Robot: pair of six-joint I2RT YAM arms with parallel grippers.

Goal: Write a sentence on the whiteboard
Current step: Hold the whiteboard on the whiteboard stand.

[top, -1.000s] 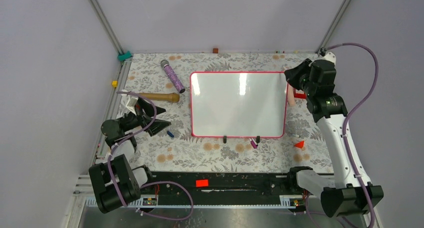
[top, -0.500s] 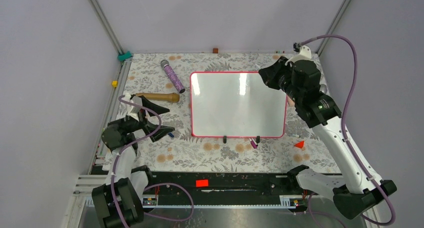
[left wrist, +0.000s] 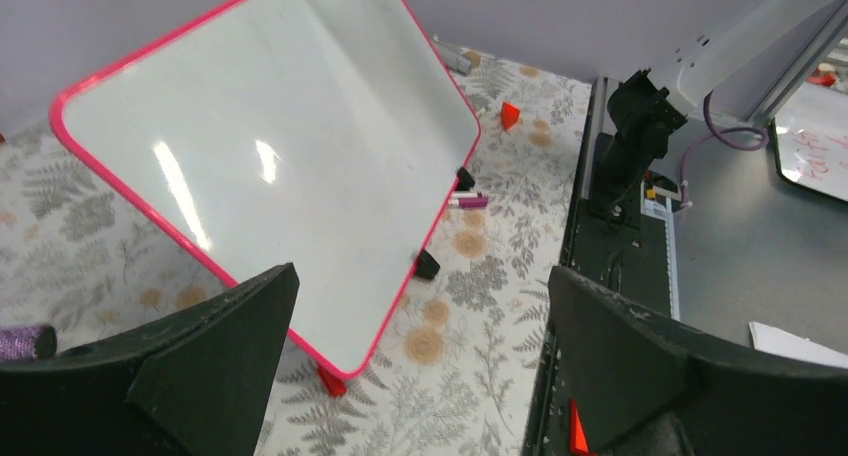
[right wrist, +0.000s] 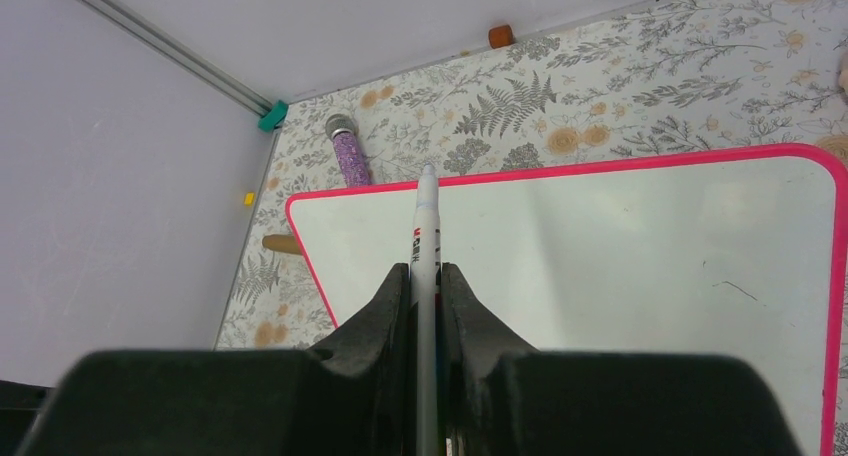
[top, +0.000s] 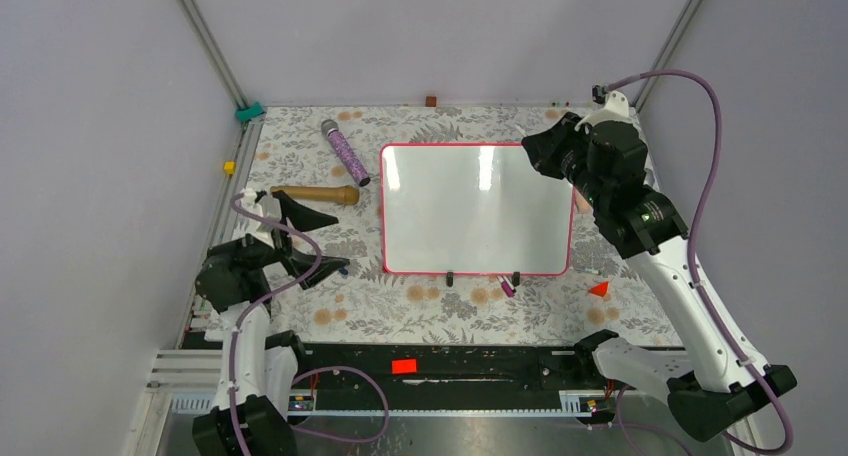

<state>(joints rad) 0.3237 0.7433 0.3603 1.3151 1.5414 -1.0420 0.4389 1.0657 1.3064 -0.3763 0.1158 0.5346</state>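
Right end effector point(right wrist: 427, 276) — pinching a marker point(right wrist: 427, 201) — hovers over the whiteboard point(right wrist: 600, 246).

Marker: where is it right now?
In the right wrist view, the marker is clamped in the right gripper, held over the whiteboard with its tip pointing toward the purple cylinder beyond the board's corner.

You get bright, even light from above, white shiny streaks on the whiteboard point(top: 477, 216), and only soft, faint shadows.
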